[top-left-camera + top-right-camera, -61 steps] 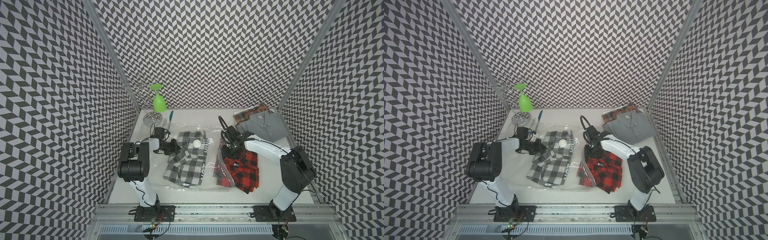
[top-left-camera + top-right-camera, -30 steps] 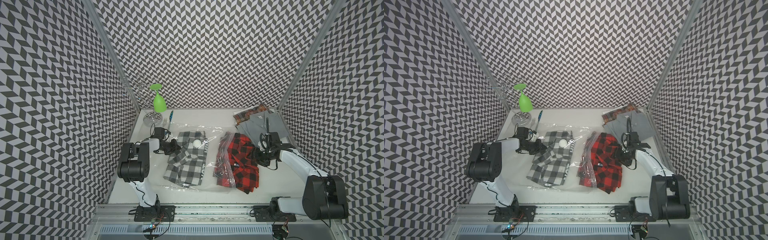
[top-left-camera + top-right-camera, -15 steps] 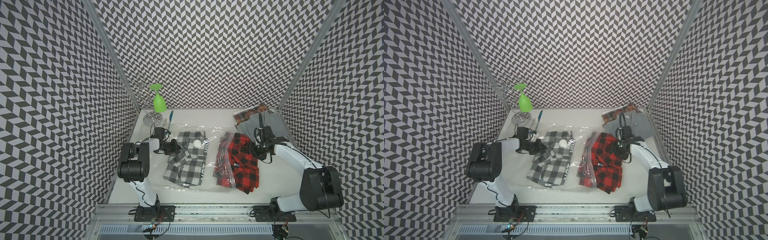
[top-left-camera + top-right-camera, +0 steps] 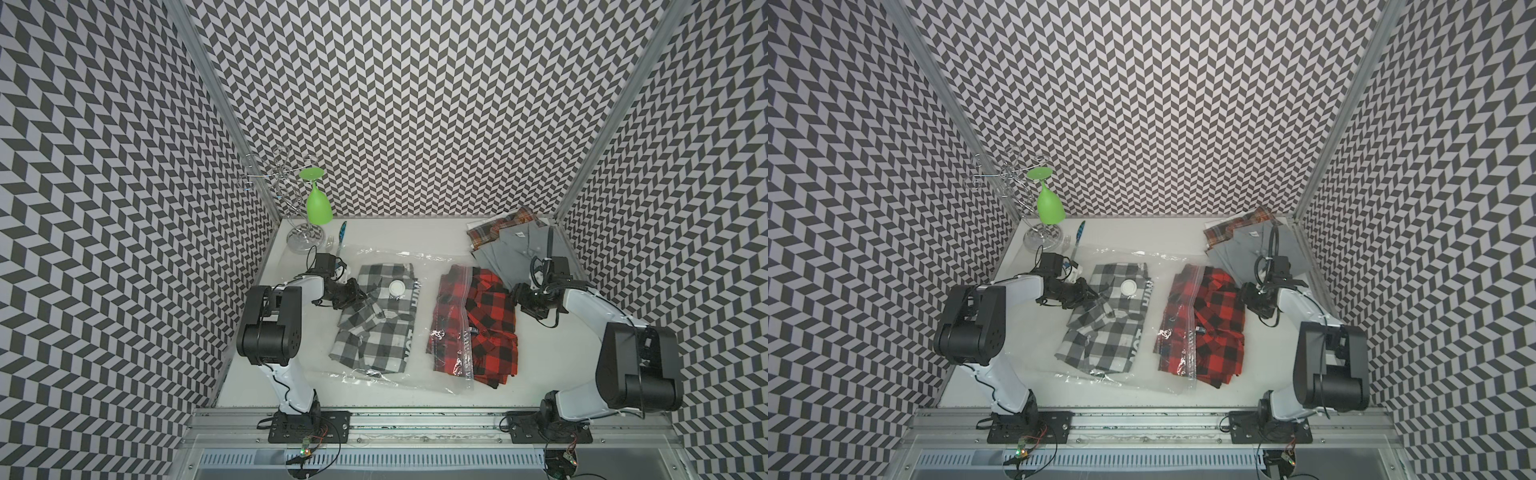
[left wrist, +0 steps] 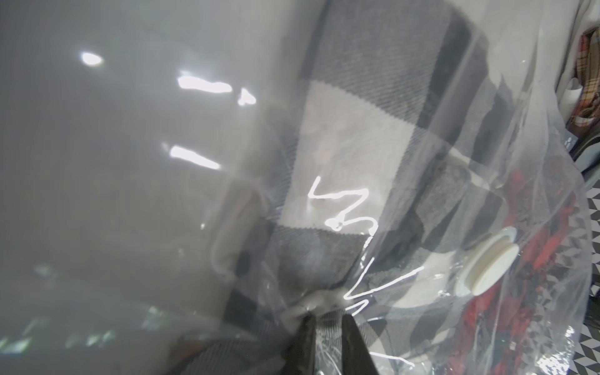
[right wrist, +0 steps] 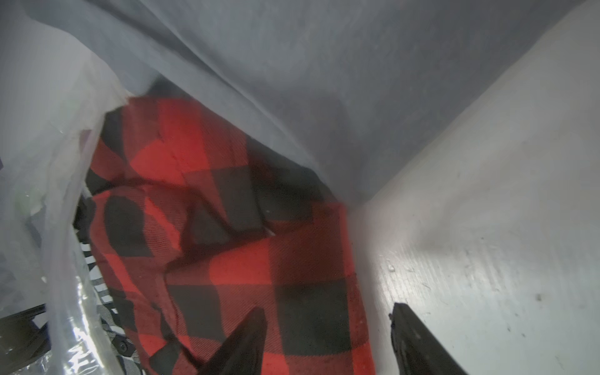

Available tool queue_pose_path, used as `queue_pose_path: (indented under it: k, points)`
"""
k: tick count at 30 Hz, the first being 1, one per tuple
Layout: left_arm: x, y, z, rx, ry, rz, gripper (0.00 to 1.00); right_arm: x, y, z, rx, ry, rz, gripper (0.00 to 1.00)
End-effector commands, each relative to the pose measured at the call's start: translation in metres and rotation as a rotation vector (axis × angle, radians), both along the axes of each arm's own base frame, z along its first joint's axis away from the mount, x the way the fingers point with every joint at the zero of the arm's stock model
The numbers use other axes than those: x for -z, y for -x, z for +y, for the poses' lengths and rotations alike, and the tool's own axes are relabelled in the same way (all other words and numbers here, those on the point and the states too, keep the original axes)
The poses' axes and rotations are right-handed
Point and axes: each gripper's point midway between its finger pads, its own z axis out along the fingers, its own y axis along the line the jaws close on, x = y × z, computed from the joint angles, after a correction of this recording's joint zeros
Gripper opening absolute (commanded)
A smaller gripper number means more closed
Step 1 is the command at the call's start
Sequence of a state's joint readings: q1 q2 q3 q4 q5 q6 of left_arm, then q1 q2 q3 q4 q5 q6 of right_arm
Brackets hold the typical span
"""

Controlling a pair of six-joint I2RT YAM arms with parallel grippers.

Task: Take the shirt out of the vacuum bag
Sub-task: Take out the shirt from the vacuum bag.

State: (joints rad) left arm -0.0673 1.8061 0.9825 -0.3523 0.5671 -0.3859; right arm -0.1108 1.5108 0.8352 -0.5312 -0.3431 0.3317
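Note:
The clear vacuum bag lies flat mid-table, its white valve cap facing up. Inside it lies a grey-and-white checked shirt. A red-and-black checked shirt straddles the bag's right-hand mouth, partly under the film and partly on the bare table. My left gripper is at the grey-and-white shirt's left edge, jaws narrowly apart with bunched film at their tips. My right gripper stands open over the red shirt's right edge, holding nothing.
A folded grey shirt and a brown plaid one lie at the back right, close behind my right gripper. A green glass hangs on a wire rack at the back left, with a blue-handled knife beside it.
My right gripper left the bag's mouth and went to the red shirt's right edge. The left arm stayed put.

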Motion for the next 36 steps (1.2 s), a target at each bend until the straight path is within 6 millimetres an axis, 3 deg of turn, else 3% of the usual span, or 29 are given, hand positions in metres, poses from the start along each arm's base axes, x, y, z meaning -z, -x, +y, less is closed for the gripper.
queue_pose_path:
  k: [1,8,13,15,20,29,36]
  points:
    - [0.013,0.028,-0.004,0.018,-0.047,0.117,0.24,0.007,-0.003,0.007,-0.042,-0.047,-0.054,0.62]
    - [-0.011,0.019,-0.013,0.037,-0.029,0.07,0.29,0.005,0.003,0.015,-0.056,-0.103,-0.099,0.47]
    - [-0.016,0.017,-0.017,0.048,-0.021,0.059,0.29,0.0,0.007,0.02,-0.067,-0.121,-0.119,0.21]
    - [-0.017,0.017,-0.021,0.057,-0.021,0.058,0.29,-0.006,0.008,0.022,-0.078,-0.131,-0.129,0.16]
    - [-0.02,0.018,-0.036,0.069,-0.012,0.066,0.29,-0.024,0.008,0.023,-0.098,-0.127,-0.141,0.15]
    - [-0.018,0.023,-0.065,0.123,0.004,0.073,0.29,-0.064,0.008,0.041,-0.141,-0.206,-0.203,0.0]
    - [-0.015,0.027,-0.081,0.162,0.007,0.081,0.28,-0.079,0.01,0.058,-0.187,-0.25,-0.221,0.0]
